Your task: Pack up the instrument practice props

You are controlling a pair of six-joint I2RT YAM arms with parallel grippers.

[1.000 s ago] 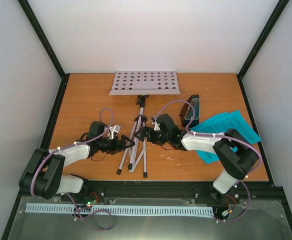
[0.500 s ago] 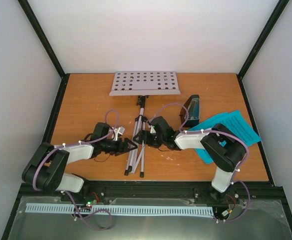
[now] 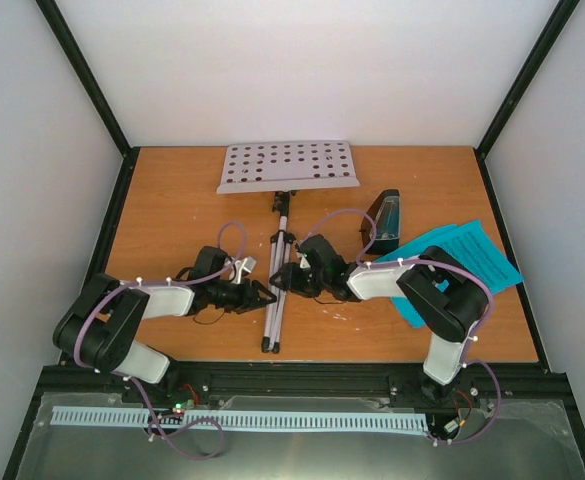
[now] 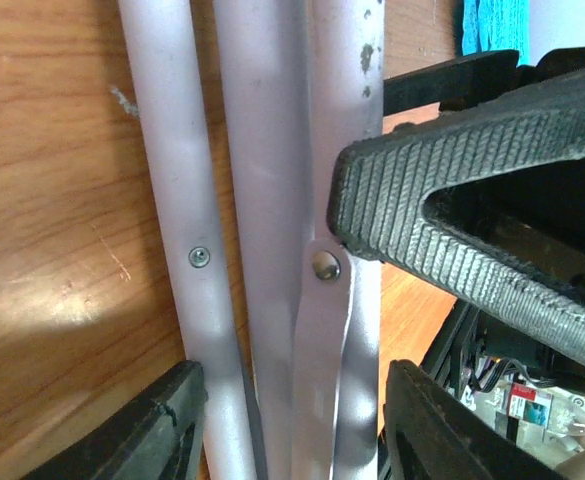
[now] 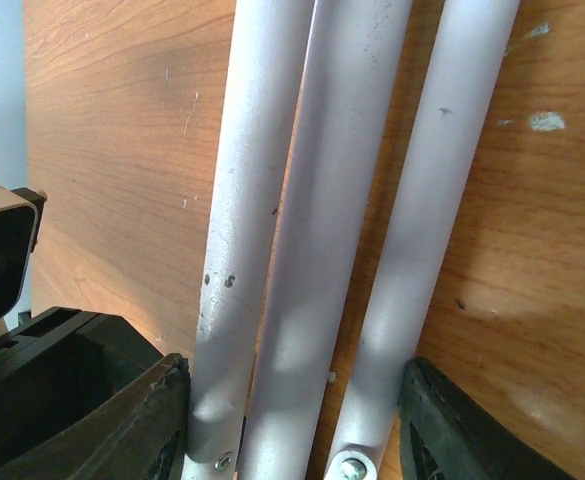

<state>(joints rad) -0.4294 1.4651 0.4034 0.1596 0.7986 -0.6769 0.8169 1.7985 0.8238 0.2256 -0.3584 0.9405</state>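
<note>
Wooden table (image 3: 172,210): left fingers (image 4: 152,435), right fingers (image 5: 102,420) half-closed, both clamping music stand legs (image 5: 307,200).

The top external view looks down from above and behind the arm bases, taking in the whole counter (image 3: 172,210). Each wrist view sits very close, looking out past its own fingers: left gripper (image 4: 292,430), right gripper (image 5: 292,430). All three views share the music stand (image 3: 280,240) legs lying between those fingers.
</note>
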